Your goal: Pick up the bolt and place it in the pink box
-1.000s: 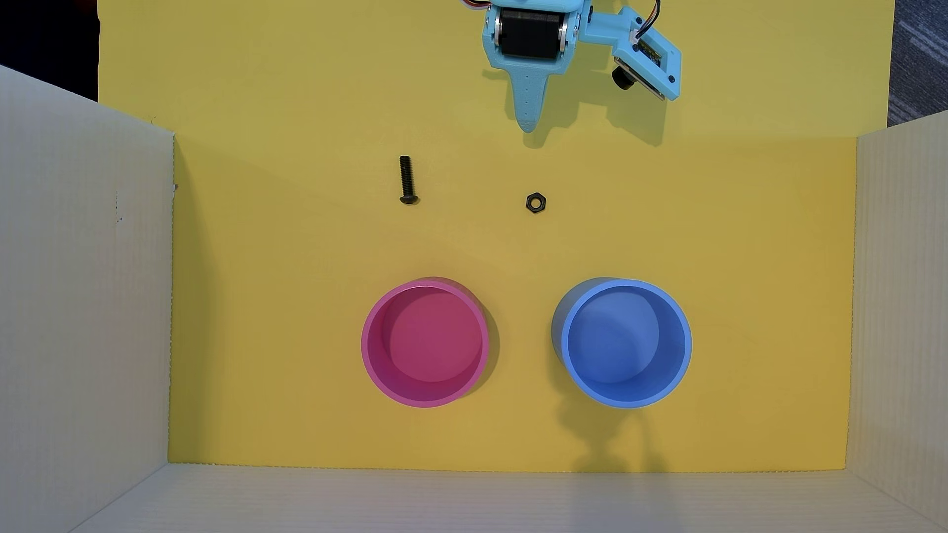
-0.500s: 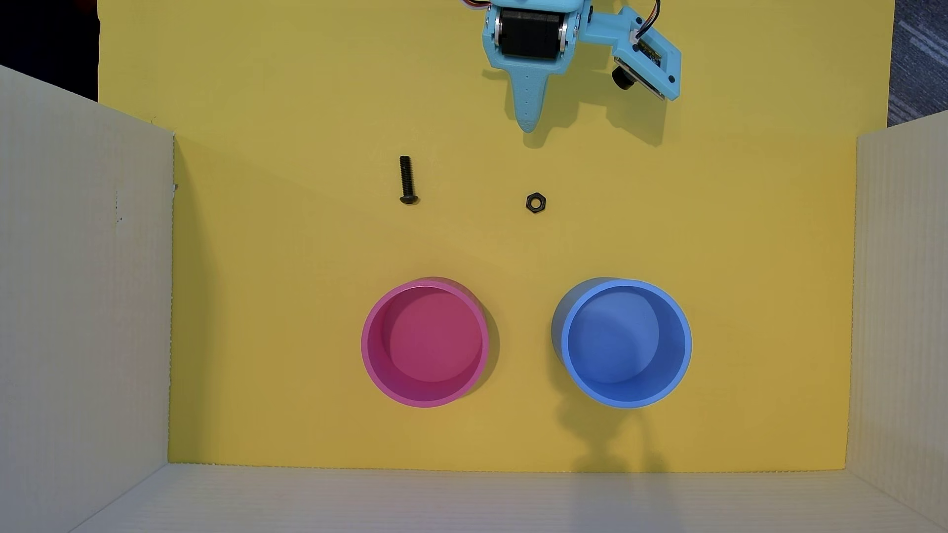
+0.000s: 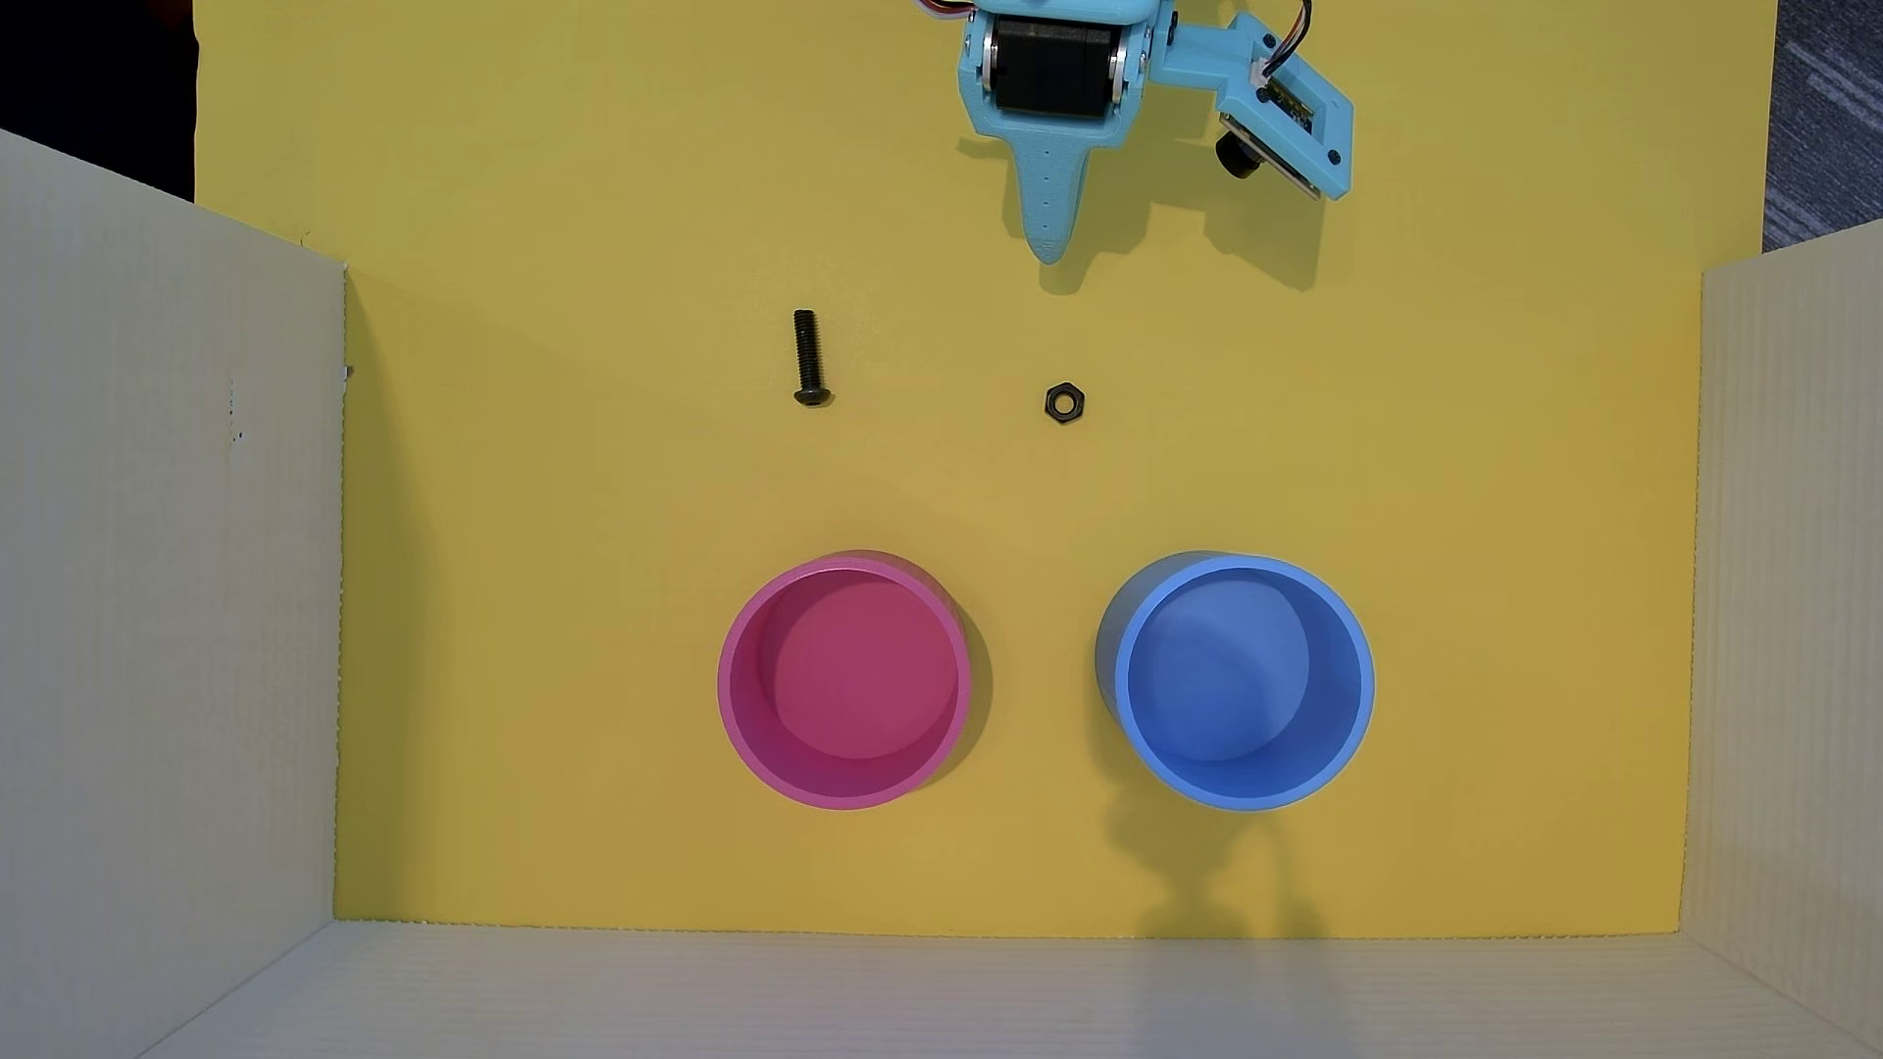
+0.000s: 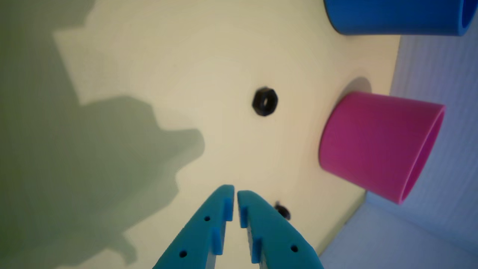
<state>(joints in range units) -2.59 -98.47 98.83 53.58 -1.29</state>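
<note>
Jaws nearly shut, empty, top of overhead frame; bolt (image 3: 809,358) untouched lower left. Next: spread, reach over, grab.

No readable text, no labels, no brand marks, no numbers in either view

In the overhead view, the bolt (image 3: 808,357) lies on the desk (image 3: 1477,509) left of the nut (image 3: 1064,402), well apart. Below the bolt stands the pink box (image 3: 844,680); the other container (image 3: 1238,682) stands to its right. The claw (image 3: 1050,249) hangs above the nut, apart from it.
</note>
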